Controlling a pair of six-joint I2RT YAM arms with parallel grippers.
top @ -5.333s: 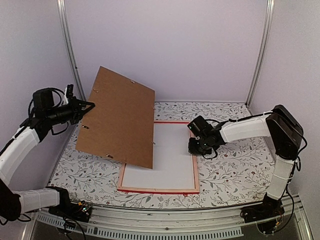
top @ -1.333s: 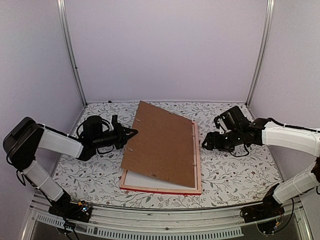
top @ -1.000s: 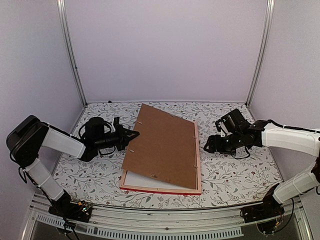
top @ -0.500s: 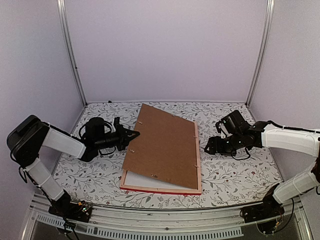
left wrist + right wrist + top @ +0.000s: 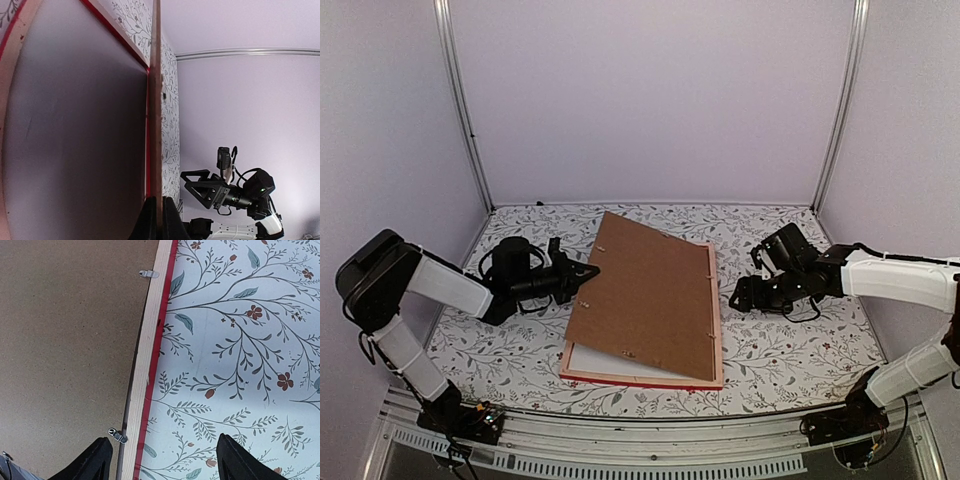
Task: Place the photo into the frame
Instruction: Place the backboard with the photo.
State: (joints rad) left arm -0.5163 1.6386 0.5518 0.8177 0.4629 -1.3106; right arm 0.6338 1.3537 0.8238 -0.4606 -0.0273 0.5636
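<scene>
The frame, red-fronted with pale wood sides, lies flat on the table. A brown backing board rests tilted over it, right edge down on the right rail and left edge lifted. My left gripper is shut on that lifted edge; in the left wrist view its fingers pinch the thin board edge-on. My right gripper hangs open just right of the frame, above the wooden rail and nothing between its fingers. The photo is hidden; only a white strip shows under the board.
A floral cloth covers the table. Small metal clips sit along the board's edges. Metal posts and pale walls close in the back and sides. The right arm shows beyond the board in the left wrist view.
Over the last seconds the board came down from high at the left to lie tilted over the frame, and the right arm drew back right. In the last second almost nothing moves.
</scene>
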